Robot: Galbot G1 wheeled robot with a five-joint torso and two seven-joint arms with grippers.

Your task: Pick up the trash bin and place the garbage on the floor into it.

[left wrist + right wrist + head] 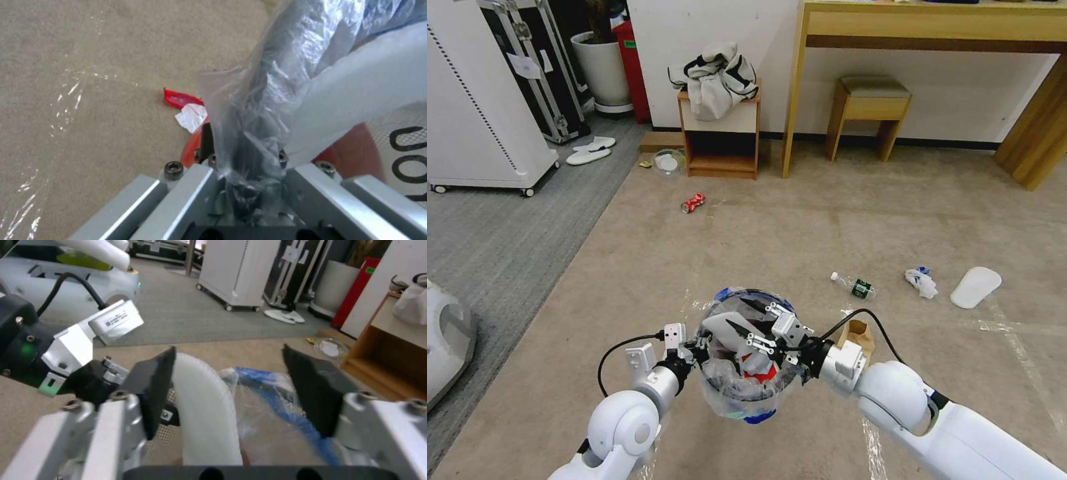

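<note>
We hold the bin (747, 393) at six o'clock, left claw (694, 348) pinching its rim to keep it up, right claw (760, 328) wide above a slipper (202, 413) inside.

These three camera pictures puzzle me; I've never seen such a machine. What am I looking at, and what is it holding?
This is a wheeled robot with two white arms. The wide picture comes from its head camera, looking down; the others come from cameras on each wrist. The left gripper is shut on the rim of a small round blue and red trash bin lined with crinkled clear plastic. The right gripper hangs open over the bin, a white slipper between its fingers. On the beige carpet floor lie a crushed red can, a green-label clear bottle, a white tissue and another flat white slipper.
</note>
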